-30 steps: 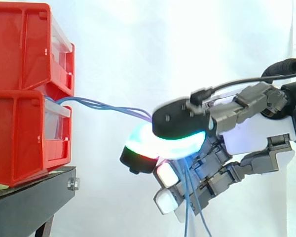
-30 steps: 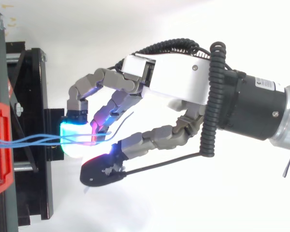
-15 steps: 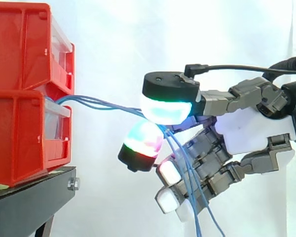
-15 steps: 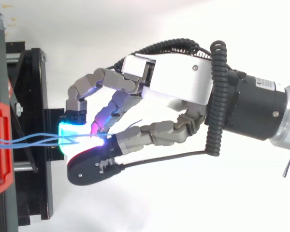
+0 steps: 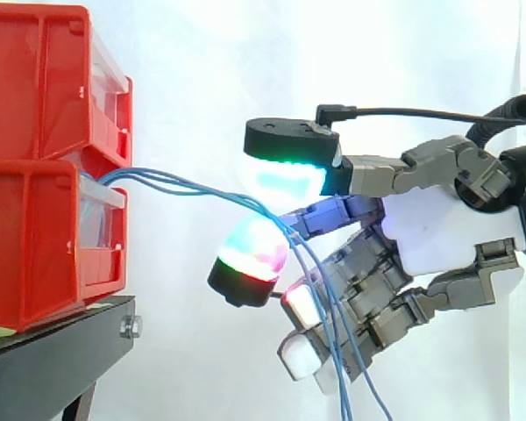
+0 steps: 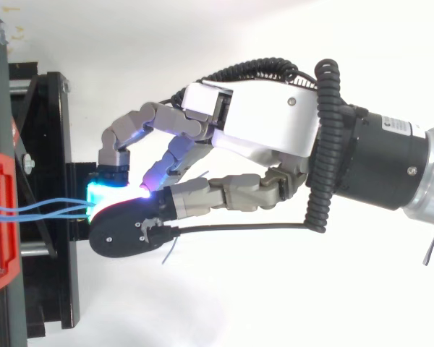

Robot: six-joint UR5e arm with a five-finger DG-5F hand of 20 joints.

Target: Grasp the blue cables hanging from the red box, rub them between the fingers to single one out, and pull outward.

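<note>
Several thin blue cables (image 5: pixel 175 184) leave the lower red box (image 5: pixel 35 246) and run right into my hand (image 5: pixel 430 237). They pass just under the thumb's cyan-green pad (image 5: pixel 285 175), cross a violet-lit finger (image 5: pixel 333 212) and hang down in front of the lower curled fingers (image 5: pixel 333 351). A red-green fingertip (image 5: pixel 250 259) sits below the cables, apart from the thumb. From above, the cables (image 6: pixel 36 210) reach the hand (image 6: pixel 260 123) where the thumb lies over a cyan fingertip (image 6: pixel 101 195). The hand is shut on the cables.
A second red box (image 5: pixel 35 79) is stacked on the lower one, both on the black stand (image 5: pixel 53 351) at the left. A white curtain hangs behind. The stand's frame (image 6: pixel 50 144) lies close to the fingertips.
The thumb has risen off the red-green fingertip and slid toward the box. The cables now drape over the violet-lit finger rather than lying clamped under the thumb.
</note>
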